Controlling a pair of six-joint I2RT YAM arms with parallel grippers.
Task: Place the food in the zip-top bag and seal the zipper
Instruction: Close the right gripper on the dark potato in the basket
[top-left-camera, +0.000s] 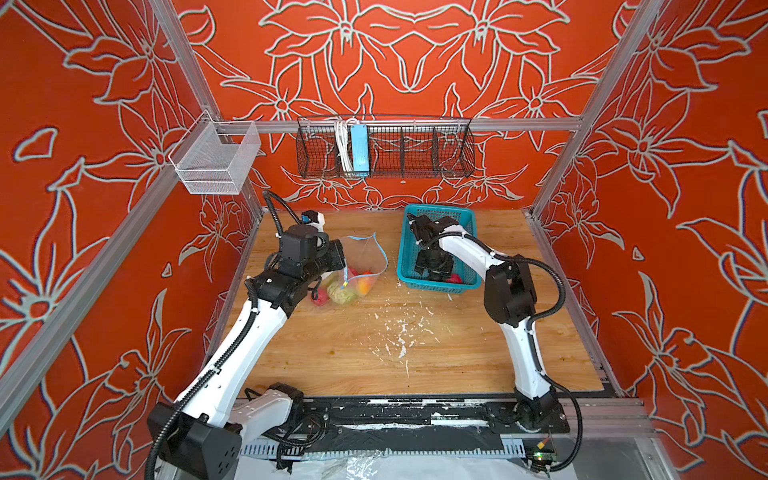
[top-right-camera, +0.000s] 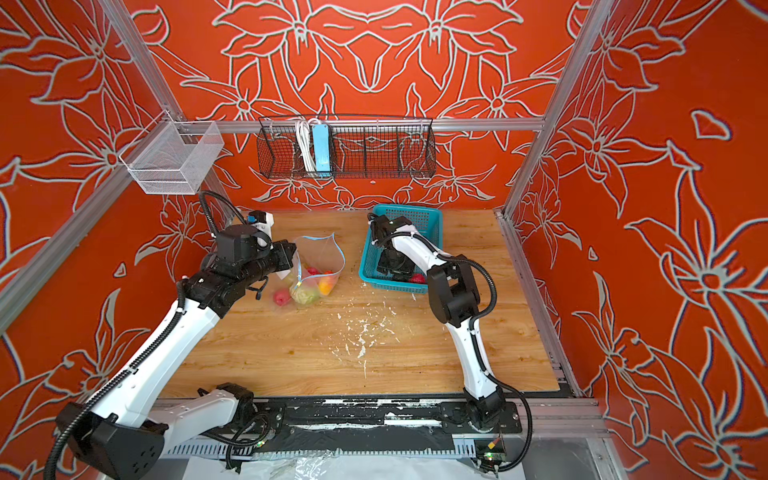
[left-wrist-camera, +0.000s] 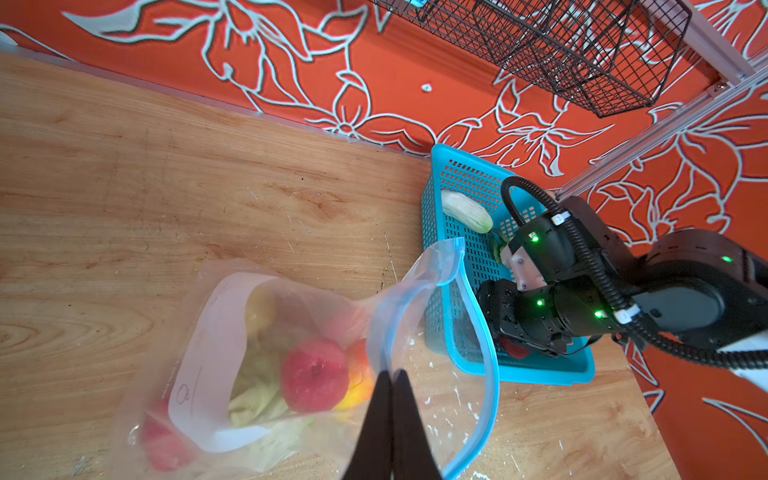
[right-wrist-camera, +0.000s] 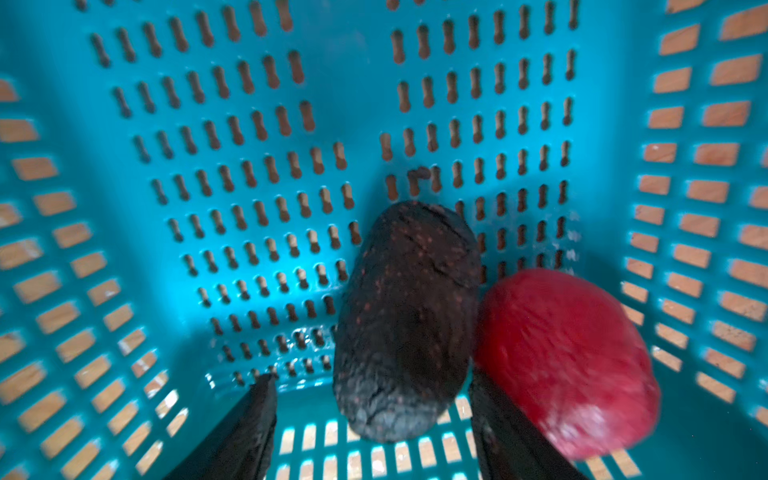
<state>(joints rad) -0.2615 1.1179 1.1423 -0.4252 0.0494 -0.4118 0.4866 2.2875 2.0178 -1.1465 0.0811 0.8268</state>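
- Right wrist view: right gripper (right-wrist-camera: 370, 376) jaws wide astride the avocado (right-wrist-camera: 407, 320) inside the basket (right-wrist-camera: 124, 208);
- left gripper (left-wrist-camera: 391, 374) pinched tight on the zip-top bag (left-wrist-camera: 195, 332).

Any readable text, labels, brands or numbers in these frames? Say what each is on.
No legible text in any view.
On the zip-top bag, the white label: faint printed lines and a small icon, too faint to read.
On the light-blue power strip: too small to show any marking.
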